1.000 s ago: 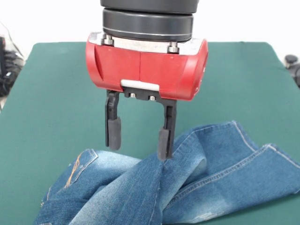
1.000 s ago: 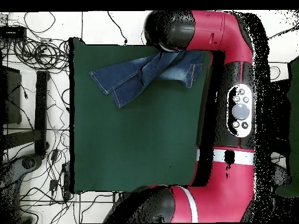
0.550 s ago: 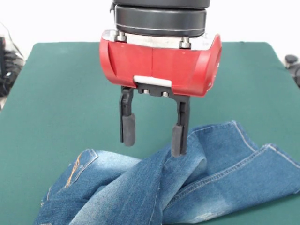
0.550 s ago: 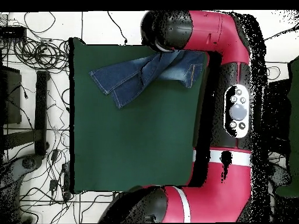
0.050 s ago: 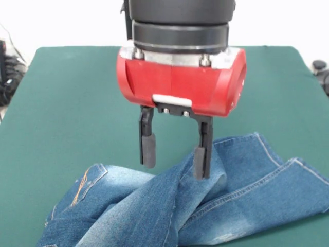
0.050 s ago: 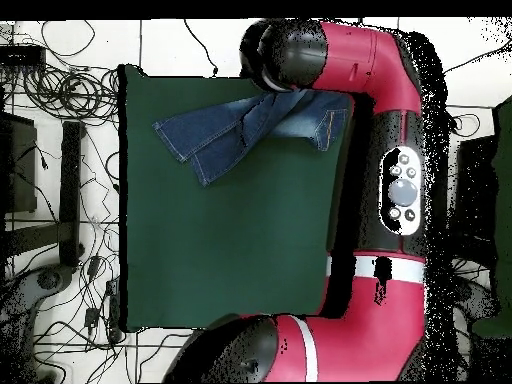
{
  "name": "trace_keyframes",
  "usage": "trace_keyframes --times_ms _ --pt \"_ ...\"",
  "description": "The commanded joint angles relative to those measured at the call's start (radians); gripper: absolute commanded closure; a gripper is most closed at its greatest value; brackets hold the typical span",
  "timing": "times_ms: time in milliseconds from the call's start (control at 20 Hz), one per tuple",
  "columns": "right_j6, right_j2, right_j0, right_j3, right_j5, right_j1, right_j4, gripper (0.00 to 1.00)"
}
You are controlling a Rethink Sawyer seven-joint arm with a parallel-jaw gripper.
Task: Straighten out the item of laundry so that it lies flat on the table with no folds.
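Jeans (image 5: 205,200) lie bunched at near edge of tabletop (image 5: 67,103), front view. Tool (image 5: 176,159) directly above them, fingers apart.

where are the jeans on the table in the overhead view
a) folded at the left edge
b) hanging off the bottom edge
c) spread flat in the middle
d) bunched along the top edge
d: the jeans lie rumpled along the top edge of the green table, with the open gripper just above their raised fold in the front view.

Faded blue jeans (image 5: 205,200) lie rumpled, folded on green table (image 5: 67,103).
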Motion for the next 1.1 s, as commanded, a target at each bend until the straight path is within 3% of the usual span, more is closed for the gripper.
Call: trace_keyframes --times_ms 50,700,800,1100 --pt "0.266 -0.027 0.066 0.156 -0.04 0.111 0.032 0.0" --pt "0.234 -0.075 0.089 0.156 -0.153 0.164 0.021 0.0" --pt "0.209 -0.068 0.086 0.124 -0.098 0.187 0.035 0.0" --pt "0.232 -0.112 0.108 0.076 -0.09 0.219 0.019 0.0"
